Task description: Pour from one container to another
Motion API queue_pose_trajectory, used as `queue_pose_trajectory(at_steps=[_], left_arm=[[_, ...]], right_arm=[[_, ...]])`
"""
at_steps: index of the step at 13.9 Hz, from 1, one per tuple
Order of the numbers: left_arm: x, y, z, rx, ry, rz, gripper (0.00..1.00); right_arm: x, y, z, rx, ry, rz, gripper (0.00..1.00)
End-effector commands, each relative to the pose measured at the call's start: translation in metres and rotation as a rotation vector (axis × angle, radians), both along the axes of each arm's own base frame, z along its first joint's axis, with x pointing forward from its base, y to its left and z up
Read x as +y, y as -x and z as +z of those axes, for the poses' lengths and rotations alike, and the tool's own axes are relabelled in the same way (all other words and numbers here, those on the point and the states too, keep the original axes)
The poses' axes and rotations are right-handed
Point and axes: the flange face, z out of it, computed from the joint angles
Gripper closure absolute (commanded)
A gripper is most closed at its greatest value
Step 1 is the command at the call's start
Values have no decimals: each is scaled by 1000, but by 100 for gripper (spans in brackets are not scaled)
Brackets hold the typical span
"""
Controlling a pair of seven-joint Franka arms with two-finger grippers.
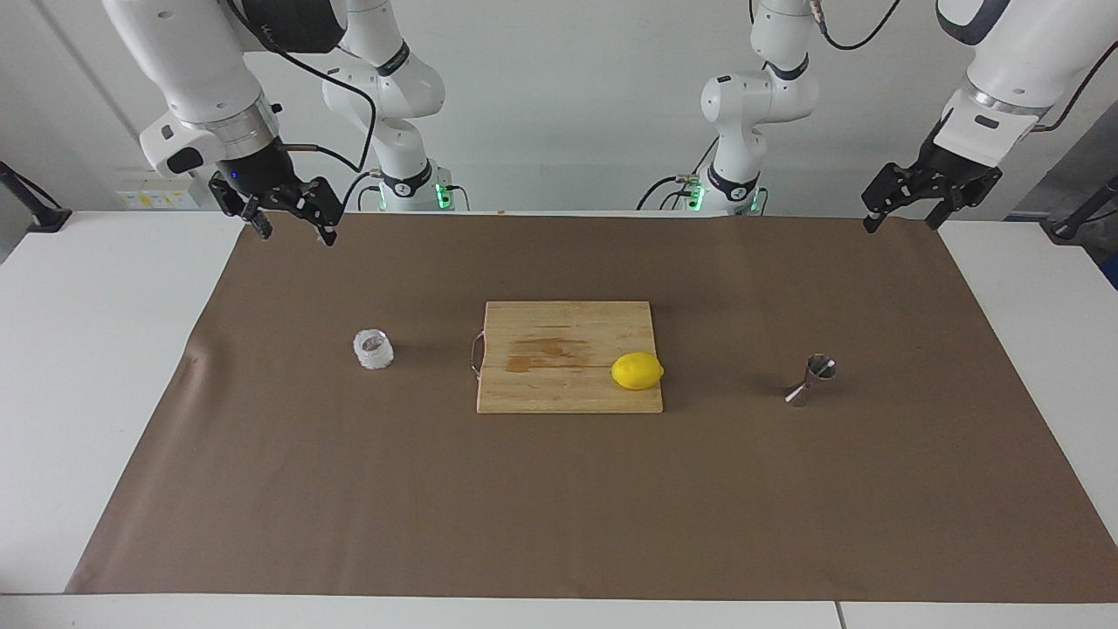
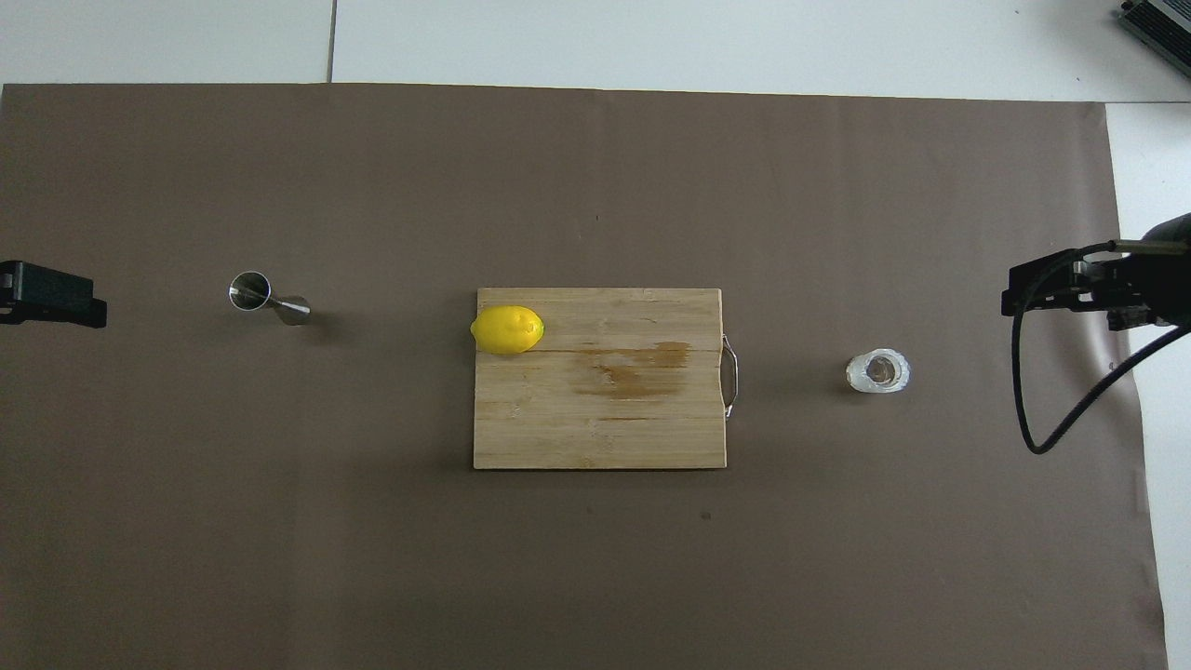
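Waiting to start: nothing poured yet, all left to do. Right gripper (image 1: pixel 288 218) & left gripper (image 1: pixel 904 210) hang up high w/ fingers spread, holding nothing. Glass cup (image 1: pixel 373 349) stands upright below the right gripper, mouth up. Jigger (image 1: pixel 811 379) stands below the left gripper, long axis up-down, mouth up, looks a bit tilted

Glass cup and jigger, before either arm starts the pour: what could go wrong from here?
1. The jigger stands on a narrow base with a small mouth, so a stream could miss it or a nudge could topple it.
2. The glass cup is squat and faceted; the right gripper, open above the mat, might grip it off-centre and slip.
3. The two stand at opposite ends of the cutting board with the lemon on it, so a low carry could clip them.
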Motion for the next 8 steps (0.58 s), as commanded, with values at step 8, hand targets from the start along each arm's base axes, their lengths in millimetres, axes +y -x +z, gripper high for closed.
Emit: queue_pose_trajectory(at_steps=[8], left_arm=[[-4,5,-3,-12,-9,-34,0]], right_arm=[[-2,6,0,-3,-2,-11,0]])
